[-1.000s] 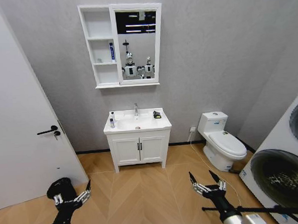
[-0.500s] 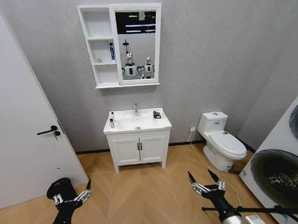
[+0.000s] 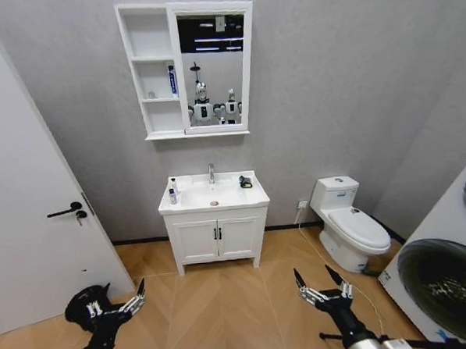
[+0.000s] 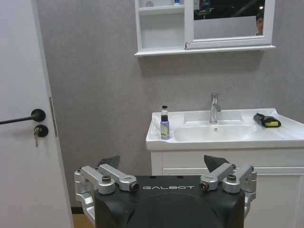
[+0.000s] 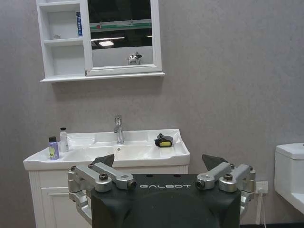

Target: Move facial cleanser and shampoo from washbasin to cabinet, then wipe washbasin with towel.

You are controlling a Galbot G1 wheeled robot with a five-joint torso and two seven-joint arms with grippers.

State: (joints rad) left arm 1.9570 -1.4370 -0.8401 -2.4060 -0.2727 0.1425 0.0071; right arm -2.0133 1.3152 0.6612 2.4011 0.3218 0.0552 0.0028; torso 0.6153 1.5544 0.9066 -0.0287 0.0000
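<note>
Door (image 3: 32,224) stood at the far left, its black handle (image 3: 63,210) on the inner edge. Low in the head view, the left pincer (image 3: 118,302) hung over the wood floor (image 3: 224,308), well short of the basin, its fingers spread wide and holding nothing. Above, on the grey wall, the cabinet (image 3: 153,69) had three open shelves beside a mirror (image 3: 212,70); a blue-and-white tube (image 3: 172,80) stood upright on the middle shelf, against the mirror side. Below it the washbasin (image 3: 213,195) sat on a two-door cupboard (image 3: 217,238), with the tap (image 3: 211,172) at the back centre. Two small bottles (image 3: 172,191) stood together on the basin's left rim, a purple one (image 4: 164,127) in front of a white one (image 5: 63,139). The towel (image 3: 246,181), black with a yellow patch, lay on the back right corner of the rim. Farther right, the right pincer (image 3: 322,281) hung low over the floor, likewise fully open and empty. A toilet (image 3: 349,223) stood against the wall past it, and a washer drum (image 3: 449,276) closed the far right.
</note>
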